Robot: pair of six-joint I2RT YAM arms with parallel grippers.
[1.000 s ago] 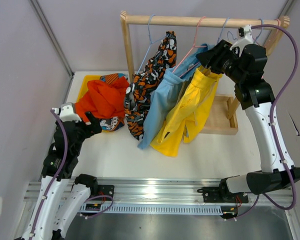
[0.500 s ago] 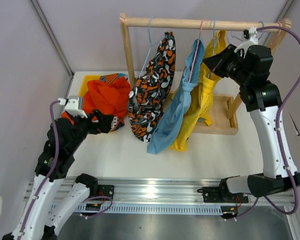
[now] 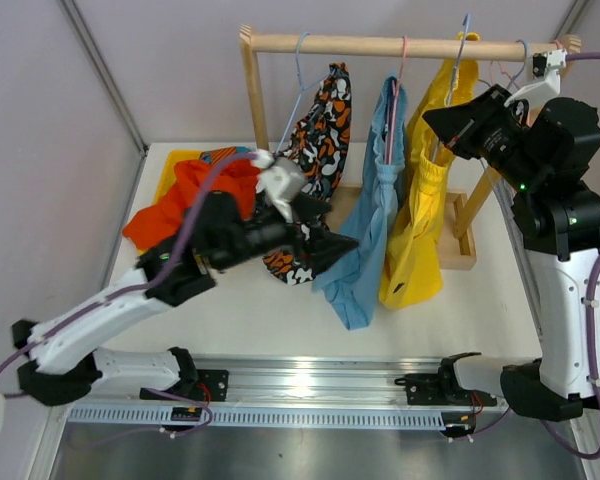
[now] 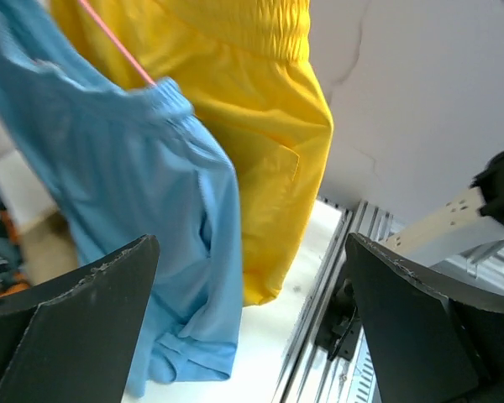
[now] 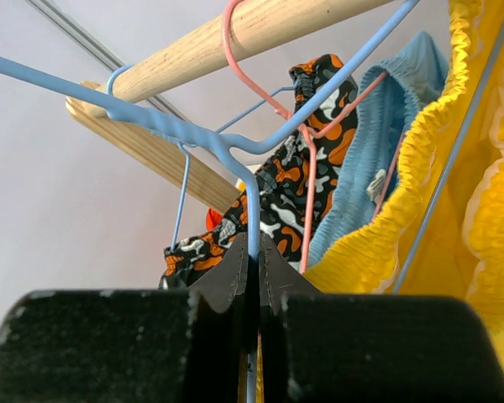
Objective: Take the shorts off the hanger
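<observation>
Yellow gathered-waist shorts (image 3: 415, 250) | right end effector (image 5: 256, 252) clamped on blue wire hanger (image 5: 250, 206) | left end effector (image 4: 252, 243) apart

Top view: left arm (image 3: 130, 300) is stretching low from 7 o'clock toward centre, with the left gripper (image 3: 332, 243) pointing to 3 o'clock, fingers spread wide. Right arm (image 3: 565, 280) is standing tall at 3 o'clock, with the right gripper (image 3: 435, 122) pointing to 9 o'clock, fingers pinching a blue hanger (image 5: 176, 130).

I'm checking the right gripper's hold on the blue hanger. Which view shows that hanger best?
The right wrist view: the blue hanger is close up, its stem pinched in the right gripper. The top view shows its thin hook and wire against the yellow shorts. The left wrist view misses it.
</observation>
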